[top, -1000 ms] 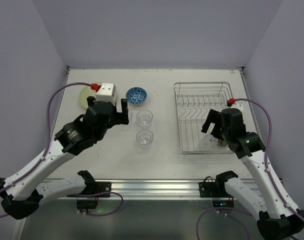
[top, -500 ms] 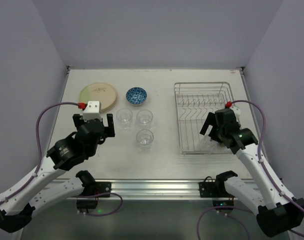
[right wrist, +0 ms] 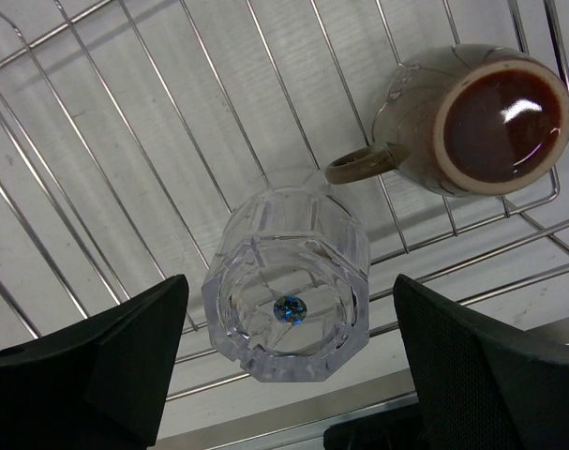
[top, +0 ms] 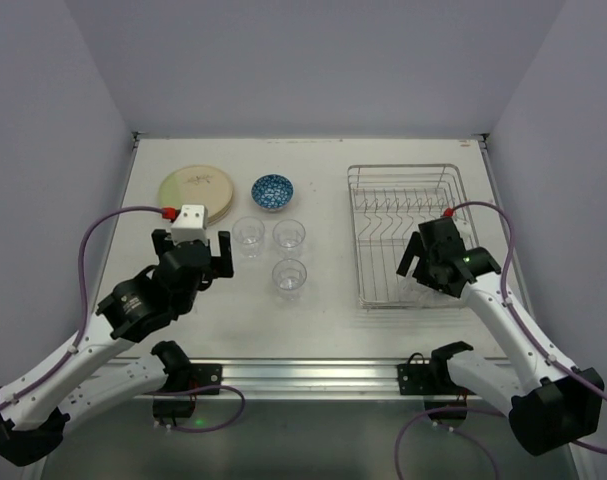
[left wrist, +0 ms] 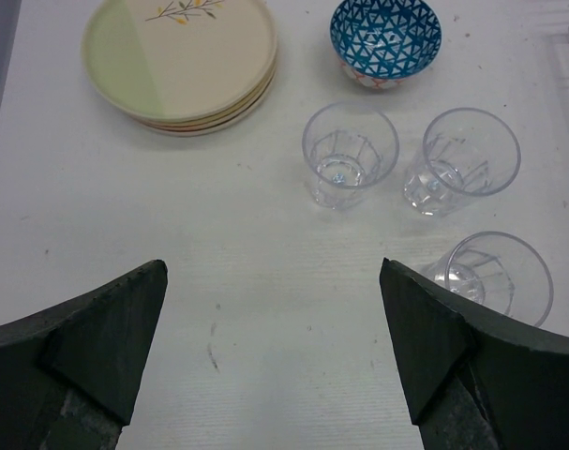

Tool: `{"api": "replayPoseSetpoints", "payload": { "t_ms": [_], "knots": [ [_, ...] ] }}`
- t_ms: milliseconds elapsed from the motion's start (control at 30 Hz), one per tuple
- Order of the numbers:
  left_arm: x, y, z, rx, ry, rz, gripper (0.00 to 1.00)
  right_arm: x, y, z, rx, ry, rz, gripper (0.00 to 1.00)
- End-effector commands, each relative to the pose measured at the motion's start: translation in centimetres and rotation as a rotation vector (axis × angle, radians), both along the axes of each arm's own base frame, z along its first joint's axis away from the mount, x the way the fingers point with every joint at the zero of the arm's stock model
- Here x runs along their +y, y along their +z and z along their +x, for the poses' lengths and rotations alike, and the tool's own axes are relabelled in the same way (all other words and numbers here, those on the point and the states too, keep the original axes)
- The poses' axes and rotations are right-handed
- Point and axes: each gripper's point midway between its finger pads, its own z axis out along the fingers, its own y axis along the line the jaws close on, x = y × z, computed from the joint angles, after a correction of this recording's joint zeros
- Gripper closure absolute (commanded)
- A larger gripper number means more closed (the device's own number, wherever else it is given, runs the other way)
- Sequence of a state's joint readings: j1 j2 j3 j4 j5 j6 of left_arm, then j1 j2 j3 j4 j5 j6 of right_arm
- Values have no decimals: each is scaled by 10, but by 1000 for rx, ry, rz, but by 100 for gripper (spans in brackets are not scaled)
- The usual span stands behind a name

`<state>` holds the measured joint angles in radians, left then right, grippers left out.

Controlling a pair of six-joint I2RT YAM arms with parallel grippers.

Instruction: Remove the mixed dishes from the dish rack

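Note:
The dish rack (top: 408, 200) is a silver wire rack on the right. In it a clear glass (right wrist: 286, 272) stands upside down beside a tan cup (right wrist: 481, 117) with a handle. My right gripper (right wrist: 289, 352) is open, one finger on each side of that glass with a gap on both sides. Left of the rack sit stacked cream plates (left wrist: 181, 61), a blue-patterned bowl (left wrist: 385, 37) and three clear glasses (left wrist: 350, 150) (left wrist: 462, 159) (left wrist: 500, 277). My left gripper (left wrist: 273, 347) is open over bare table in front of them, holding nothing.
The rack's upright tines (top: 403, 208) run across its far half. The right arm (top: 503, 310) reaches in over the rack's near right corner. The left arm (top: 93, 340) crosses the near left of the table (top: 323, 310).
My left gripper drew back toward the near edge, away from the glasses. My right gripper came down around the upside-down glass in the rack.

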<state>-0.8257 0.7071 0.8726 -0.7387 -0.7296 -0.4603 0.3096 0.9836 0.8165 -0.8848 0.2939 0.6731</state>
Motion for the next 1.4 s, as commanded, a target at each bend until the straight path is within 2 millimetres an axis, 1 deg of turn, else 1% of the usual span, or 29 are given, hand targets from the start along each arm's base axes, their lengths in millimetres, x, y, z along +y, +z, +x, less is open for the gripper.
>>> {"api": "replayPoseSetpoints", "payload": {
  "t_ms": [0,267,300,367,400,433,467,500,567,600,700,733,767,800,833,867,900,933,967,1000,1033,1067,1100,1133,1167,1200,1233,1267,1367],
  "knots": [
    [-4,9,5,-42,1,-39,0,-2,-2,-3,30,-37,-5,9],
    [-9,4,7,-22,-14,-23,0,1,-10,-3,64,-21,-5,20],
    [-9,5,7,-22,-18,-23,0,1,-11,-3,72,-15,-10,27],
    [-9,4,7,-19,-18,-20,0,2,-12,-3,77,-11,-6,34],
    [-10,4,7,-19,-18,-19,0,4,-12,-3,79,-3,-3,43],
    [-10,3,7,-16,-20,-17,0,5,-12,-3,79,1,-1,48],
    [-10,3,7,-18,-20,-17,0,6,-10,-4,78,8,4,54],
    [-10,3,8,-17,-17,-15,0,7,-8,-3,74,17,7,64],
    [-11,3,8,-13,-21,-11,0,10,1,-2,48,31,22,74],
    [-12,2,8,-9,-22,-7,0,12,5,-2,36,39,33,78],
    [-18,3,10,6,-44,-12,0,16,34,1,-63,66,76,81],
    [-27,5,9,18,-77,-34,0,19,47,3,-105,76,94,81],
    [-32,6,8,24,-97,-54,0,20,61,2,-163,92,111,86],
    [-41,9,9,24,-122,-85,0,22,71,3,-202,105,129,88],
    [-58,10,5,40,-198,-143,0,29,87,6,-258,135,167,89],
    [-68,10,3,46,-244,-176,0,33,98,5,-298,156,192,94],
    [-85,21,4,15,-304,-246,0,35,112,2,-356,189,211,100],
    [-111,26,-8,33,-440,-321,0,47,127,3,-413,245,268,100],
    [-126,23,-15,44,-516,-361,0,54,136,1,-452,306,286,100],
    [-147,44,-18,-20,-618,-452,0,63,151,-5,-519,367,330,100],
    [-172,54,-41,6,-796,-538,0,75,164,-4,-586,434,374,100],
    [-184,60,-51,1,-883,-586,0,94,175,-15,-621,550,455,100],
    [-203,78,-69,-37,-1052,-657,0,104,189,-26,-680,631,501,100],
    [-210,87,-77,-42,-1116,-709,0,116,203,-29,-758,717,547,100],
    [-216,93,-85,-52,-1175,-737,0,131,212,-46,-779,837,623,100],
    [-222,105,-94,-88,-1270,-767,0,137,220,-54,-801,878,671,100],
    [-225,110,-100,-87,-1305,-798,0,142,232,-59,-869,935,697,100],
    [-227,114,-103,-93,-1335,-813,0,148,238,-70,-878,989,752,100],
    [-233,130,-113,-128,-1425,-866,1,156,250,-84,-944,1085,819,100]
  ]
}}
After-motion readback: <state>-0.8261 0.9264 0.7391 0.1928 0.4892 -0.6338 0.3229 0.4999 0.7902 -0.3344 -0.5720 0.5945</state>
